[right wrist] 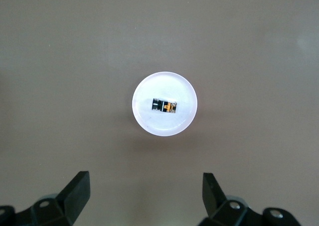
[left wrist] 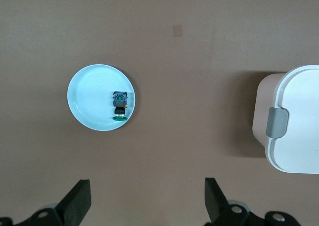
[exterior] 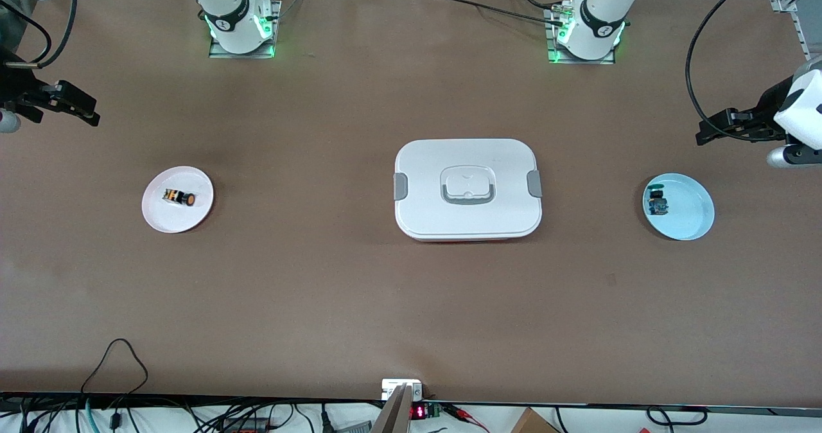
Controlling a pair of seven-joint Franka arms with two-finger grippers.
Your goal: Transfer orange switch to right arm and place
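Since the switch [exterior: 178, 197] lies on its side on the white plate [exterior: 192, 221] at mid-left of the front view, toward the right arm's end of the table [exterior: 359, 291], we judge the right arm to be much the nearer of the two. Its long axis runs across that frame, orange cap pointing toward the white box [exterior: 468, 189] at centre.

Our right gripper [exterior: 76, 106] hangs over the table at the upper left edge of the front view, fingers spread wide and empty; in its wrist view the switch [right wrist: 164, 106] sits on the plate [right wrist: 144, 121] at mid-frame, above the gap between the fingers.

Our left gripper [exterior: 725, 126] hangs at the right edge of the front view, also released and empty, over the table near the blue plate [exterior: 693, 218], which carries only a blue-bodied part [exterior: 657, 203]. From there, the switch lies well apart, with the box between.
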